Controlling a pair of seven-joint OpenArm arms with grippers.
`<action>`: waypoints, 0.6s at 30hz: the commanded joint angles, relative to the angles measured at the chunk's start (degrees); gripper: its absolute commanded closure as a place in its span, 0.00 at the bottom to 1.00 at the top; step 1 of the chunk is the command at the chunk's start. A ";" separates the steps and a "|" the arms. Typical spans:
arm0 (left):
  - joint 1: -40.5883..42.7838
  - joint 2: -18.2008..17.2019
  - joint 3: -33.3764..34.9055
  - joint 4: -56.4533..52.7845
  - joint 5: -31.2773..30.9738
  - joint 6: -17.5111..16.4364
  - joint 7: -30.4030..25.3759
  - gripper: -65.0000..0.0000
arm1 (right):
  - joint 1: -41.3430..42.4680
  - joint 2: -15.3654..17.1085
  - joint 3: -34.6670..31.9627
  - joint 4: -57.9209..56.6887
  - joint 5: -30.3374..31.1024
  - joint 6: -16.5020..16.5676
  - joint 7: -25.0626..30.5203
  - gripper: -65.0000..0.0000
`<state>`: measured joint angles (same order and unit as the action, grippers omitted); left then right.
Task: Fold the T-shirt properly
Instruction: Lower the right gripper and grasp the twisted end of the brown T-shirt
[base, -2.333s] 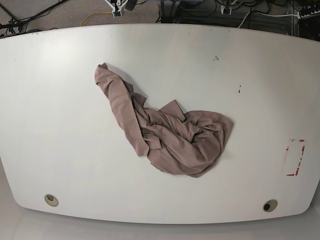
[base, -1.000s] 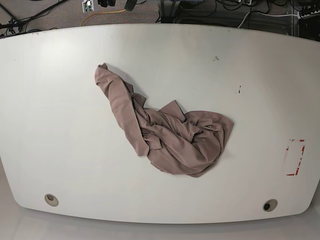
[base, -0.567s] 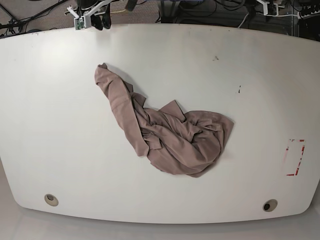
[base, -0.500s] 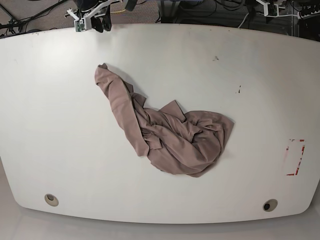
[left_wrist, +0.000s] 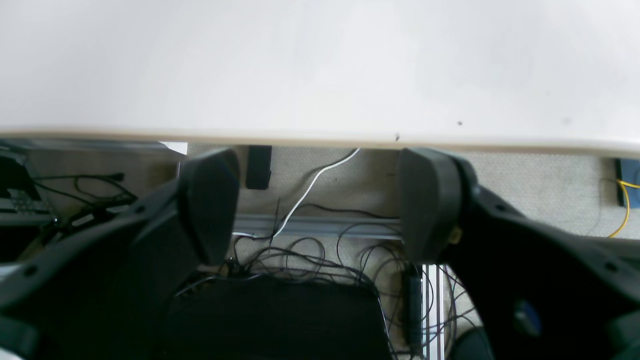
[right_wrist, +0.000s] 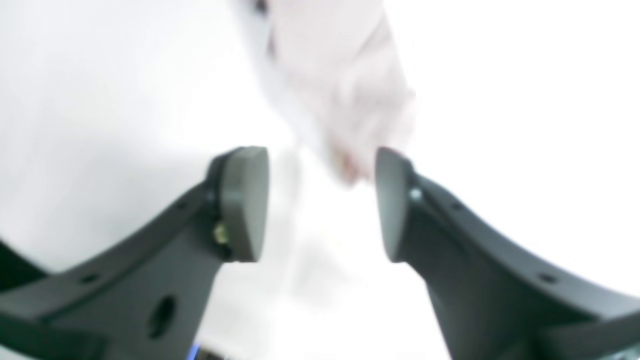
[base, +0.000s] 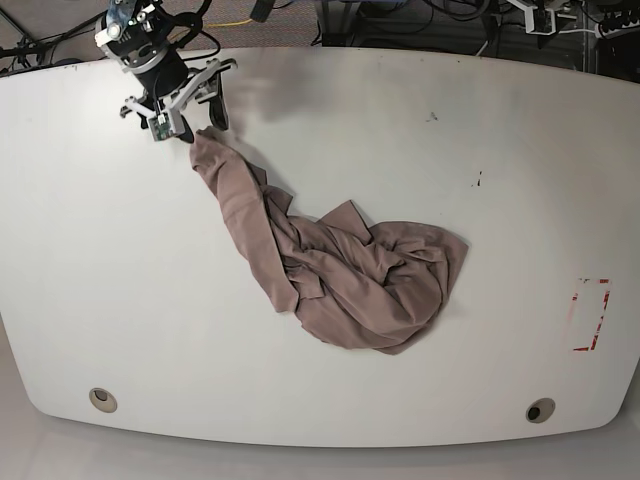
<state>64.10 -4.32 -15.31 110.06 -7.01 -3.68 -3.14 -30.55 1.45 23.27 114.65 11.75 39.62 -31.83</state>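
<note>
The mauve-brown T-shirt (base: 340, 270) lies crumpled on the white table (base: 500, 150), with a long narrow part running up to the far left. My right gripper (base: 203, 125) is open and hovers at that far tip. In the blurred, washed-out right wrist view the tip (right_wrist: 340, 100) shows pale just beyond the open gripper (right_wrist: 320, 200), and I cannot tell whether they touch. My left gripper (left_wrist: 320, 200) is open and empty, behind the table's far edge (left_wrist: 320, 137). The shirt is out of its view.
A red tape mark (base: 590, 315) is at the right edge of the table. Two round holes (base: 101, 400) (base: 540, 410) sit near the front corners. Cables and a metal rail (left_wrist: 310, 225) lie on the floor beyond the far edge.
My right arm has come in from beyond the far edge and now hangs over the shirt's far left tip. The shirt has not visibly moved.
</note>
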 joint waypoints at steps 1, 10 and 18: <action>0.12 -0.21 -0.21 1.19 -0.42 0.21 -1.65 0.30 | 2.28 0.08 -0.01 1.00 0.78 0.38 -0.56 0.44; -1.99 2.95 -0.21 3.13 -0.07 0.03 -1.65 0.29 | 9.75 5.45 -7.84 -1.02 0.78 0.38 -5.40 0.40; -5.41 2.95 -0.21 3.04 0.10 -0.05 -1.30 0.29 | 15.56 5.80 -11.44 -7.44 0.78 0.38 -5.48 0.41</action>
<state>58.19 -1.43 -15.40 112.14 -6.94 -3.79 -3.09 -16.08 6.87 11.62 107.68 11.90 40.07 -38.22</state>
